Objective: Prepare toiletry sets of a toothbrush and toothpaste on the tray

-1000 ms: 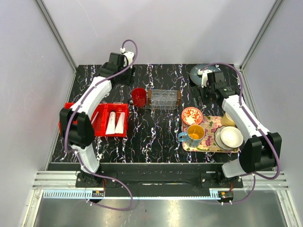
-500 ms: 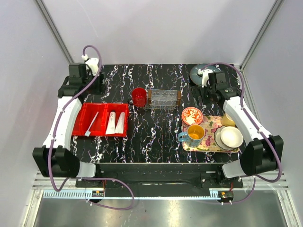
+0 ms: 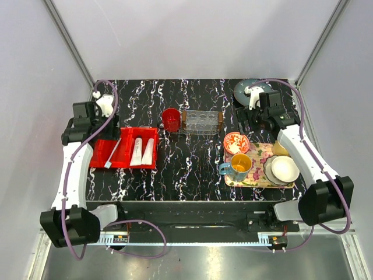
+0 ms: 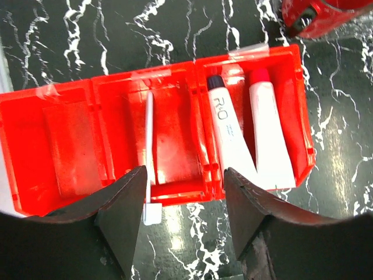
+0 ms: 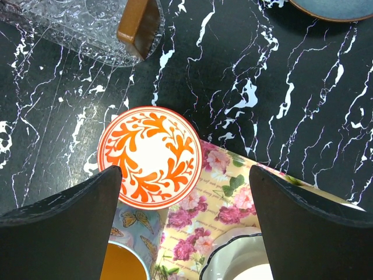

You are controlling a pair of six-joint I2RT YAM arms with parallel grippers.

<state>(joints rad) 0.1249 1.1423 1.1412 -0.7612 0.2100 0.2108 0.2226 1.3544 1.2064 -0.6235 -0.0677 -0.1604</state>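
The toothbrush (image 4: 148, 131) lies in the middle compartment of a red bin (image 4: 64, 146), its head sticking out over the near wall. Two white toothpaste tubes (image 4: 228, 137) (image 4: 269, 140) lie side by side in the right compartment. In the top view the toothbrush (image 3: 113, 153) and tubes (image 3: 141, 150) show in the bin (image 3: 100, 153). The clear tray (image 3: 202, 121) sits at mid-table, empty. My left gripper (image 3: 81, 129) (image 4: 183, 178) hangs open above the bin. My right gripper (image 3: 252, 119) (image 5: 185, 172) is open and empty above the floral tray's far corner.
A red cup (image 3: 171, 119) stands just left of the clear tray. A floral tray (image 3: 258, 174) on the right holds an orange-patterned bowl (image 5: 150, 157), a mug (image 3: 236, 167) and white bowls (image 3: 283, 169). A dark plate (image 3: 247, 88) lies at the back right.
My left arm has swung from the back middle of the table out to the left and now hangs over the red bin. The right arm has barely moved.
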